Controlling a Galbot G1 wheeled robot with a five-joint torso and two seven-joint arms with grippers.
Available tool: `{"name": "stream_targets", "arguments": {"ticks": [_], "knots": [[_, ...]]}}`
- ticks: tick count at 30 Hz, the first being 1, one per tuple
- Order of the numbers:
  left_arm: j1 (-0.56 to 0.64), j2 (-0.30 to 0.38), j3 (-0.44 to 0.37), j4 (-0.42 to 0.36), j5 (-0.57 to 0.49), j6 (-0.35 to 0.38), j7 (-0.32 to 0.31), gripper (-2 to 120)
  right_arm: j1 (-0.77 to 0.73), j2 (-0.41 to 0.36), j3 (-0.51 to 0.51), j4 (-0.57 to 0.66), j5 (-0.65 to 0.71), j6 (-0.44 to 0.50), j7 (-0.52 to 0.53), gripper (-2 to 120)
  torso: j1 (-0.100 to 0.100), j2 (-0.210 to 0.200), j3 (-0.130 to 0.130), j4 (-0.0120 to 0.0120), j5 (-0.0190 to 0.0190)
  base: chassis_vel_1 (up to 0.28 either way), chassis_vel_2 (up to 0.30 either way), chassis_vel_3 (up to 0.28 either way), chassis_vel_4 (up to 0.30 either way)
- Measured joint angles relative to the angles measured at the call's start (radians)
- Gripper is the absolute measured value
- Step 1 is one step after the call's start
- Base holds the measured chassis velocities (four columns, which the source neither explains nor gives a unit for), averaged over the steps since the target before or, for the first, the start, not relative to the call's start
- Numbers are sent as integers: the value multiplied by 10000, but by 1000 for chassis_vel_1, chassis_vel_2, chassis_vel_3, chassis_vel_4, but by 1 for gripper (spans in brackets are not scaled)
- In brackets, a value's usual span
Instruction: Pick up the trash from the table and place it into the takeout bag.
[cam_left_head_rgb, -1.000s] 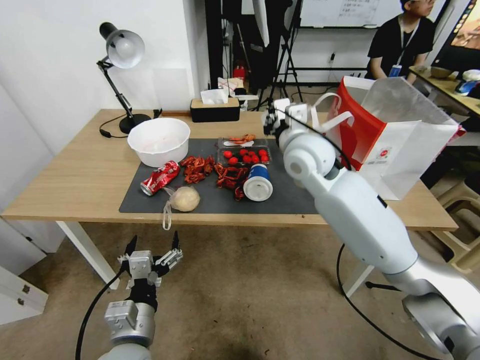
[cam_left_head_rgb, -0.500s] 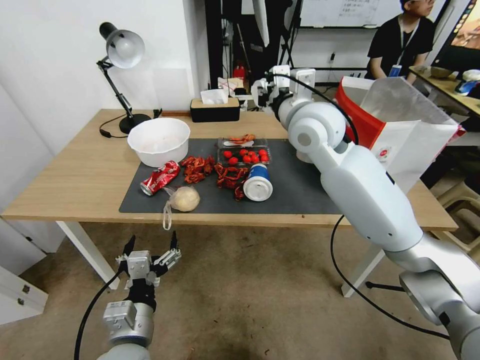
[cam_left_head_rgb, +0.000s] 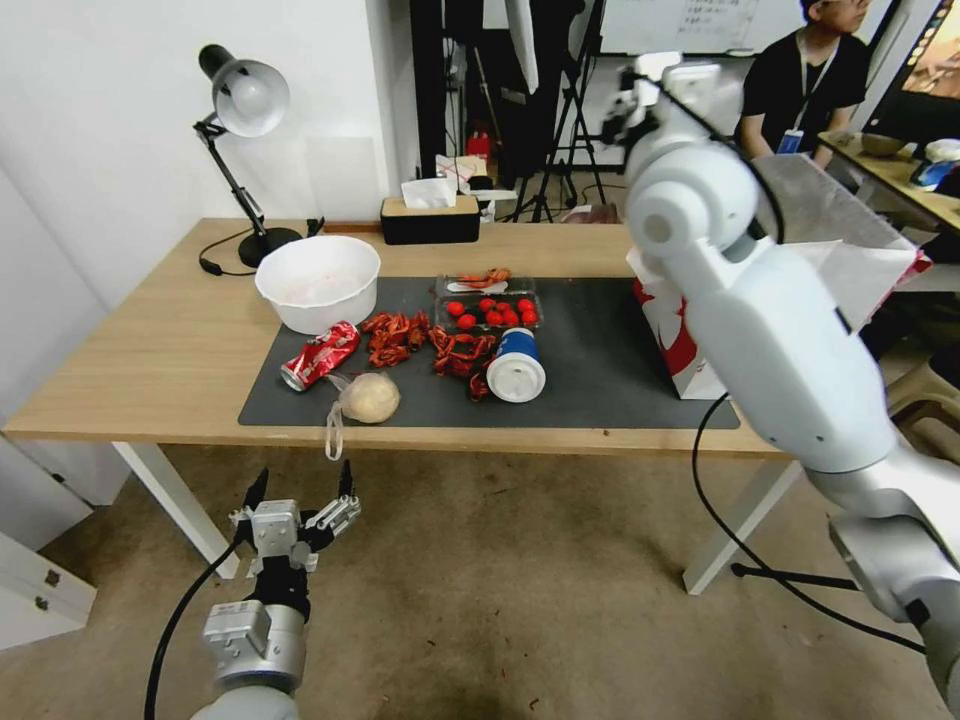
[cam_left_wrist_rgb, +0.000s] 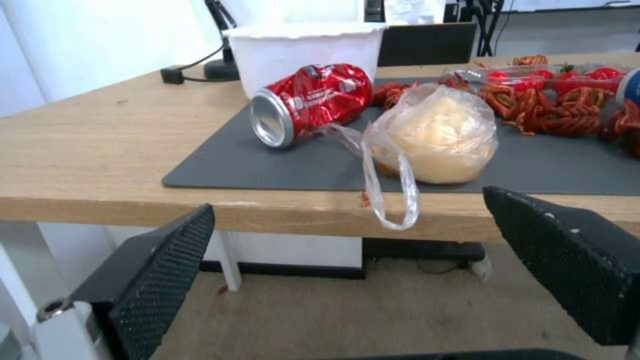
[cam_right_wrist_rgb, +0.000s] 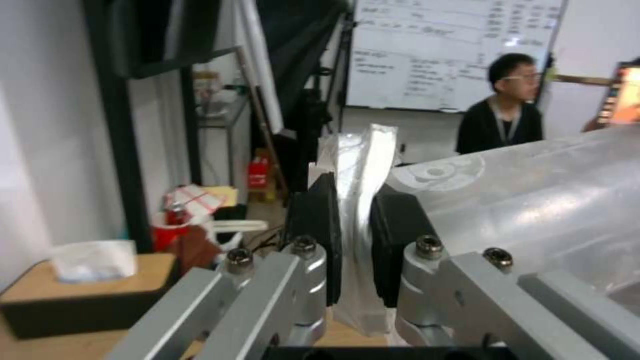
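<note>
The right gripper (cam_right_wrist_rgb: 353, 235) is raised high above the far right end of the table (cam_left_head_rgb: 150, 360), its two dark pads pressed together on the thin, pale edge of the takeout bag, whose frosted side spreads out beside the fingers in the right wrist view. In the head view the right arm rises in front of the takeout bag (cam_left_head_rgb: 680, 345), hiding most of it; the bag's red-and-white lower part stands on the right end of the dark grey mat (cam_left_head_rgb: 590, 370). The left gripper (cam_left_head_rgb: 297, 500) hangs below the near table edge, over the floor, with its black mesh-faced fingers (cam_left_wrist_rgb: 160, 260) spread wide and nothing between them. Directly ahead of it, near the front edge of the mat, lies the clear bag with beige lump (cam_left_wrist_rgb: 437, 137), its loose handle loop drooping over the table edge. Just beside it and touching its plastic, the crushed red soda can (cam_left_wrist_rgb: 310, 102) lies on its side with its open end toward the left wrist camera. Behind the can stands a white bowl (cam_left_head_rgb: 318, 280). Farther right on the mat a blue-and-white paper cup (cam_left_head_rgb: 515, 365) lies tipped over, next to a scatter of red food scraps (cam_left_head_rgb: 425, 345) and a clear tray of red fruit (cam_left_head_rgb: 490, 305). A desk lamp (cam_left_head_rgb: 240, 110) and a tissue box (cam_left_head_rgb: 430, 215) stand along the far edge.
</note>
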Motion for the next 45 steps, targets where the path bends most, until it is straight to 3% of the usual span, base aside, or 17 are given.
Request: {"name": "stream_targets", "arguments": {"ticks": [11, 22, 24, 26, 28, 29, 32, 36, 39, 41, 43, 45], "knots": [[-12, 65, 89, -24, 42, 25, 24, 100, -983, -1175, 1001, 837, 378, -2, 92, 7, 0, 0, 0, 0, 3, 0, 0, 0, 0], [-12, 68, 198, -21, 102, 28, 35, 100, -1758, -1721, 1535, 1233, 588, -3, -8, 7, -1, 0, -1, -2, 1, 0, 0, 0, 0], [-17, 70, 240, -4, 122, 28, 41, 100, -2125, -1862, 1747, 1337, 650, -3, -68, 15, 0, 0, 0, -2, 3, 0, 0, 0, 0], [-17, 70, 240, -4, 122, 28, 41, 100, -2125, -1862, 1747, 1337, 650, -3, -68, 15, 0, 0, 0, -2, 3, 0, 0, 0, 0], [-18, 84, 266, 12, 139, 29, 45, 100, -2512, -1974, 2010, 1450, 678, -3, -153, 30, 0, 0, 0, 1, 1, 0, 0, 0, 0], [-18, 84, 266, 12, 139, 29, 45, 100, -2512, -1974, 2010, 1450, 678, -3, -153, 30, 0, 0, 0, 1, 1, 0, 0, 0, 0], [-29, 124, 274, 18, 146, 31, 51, 100, -2820, -2079, 2225, 1490, 668, -3, -367, 46, -1, 0, 0, -1, 1, 0, 0, 0, 0], [-33, 130, 275, 24, 147, 41, 54, 100, -2911, -2088, 2288, 1508, 656, -3, -424, 57, 0, 0, -1, 0, 1, 0, 0, 0, 0], [-32, 130, 287, 31, 160, 46, 57, 100, -2932, -2083, 2308, 1513, 650, -2, -442, 71, 0, 0, -1, 0, -1, 0, 0, 0, 0], [-31, 128, 288, 31, 165, 47, 58, 100, -2934, -2080, 2308, 1512, 647, -1, -442, 73, 0, 0, -1, 0, -1, 0, 0, 0, 0], [-25, 118, 292, 32, 191, 48, 59, 100, -2971, -2080, 2318, 1532, 635, 0, -442, 86, 1, 0, 0, 0, -1, 0, 0, 0, 0], [-21, 116, 294, 32, 200, 48, 59, 100, -2987, -2082, 2327, 1543, 635, 0, -443, 88, 1, 0, 0, 0, 0, 0, 0, 0, 0]]}}
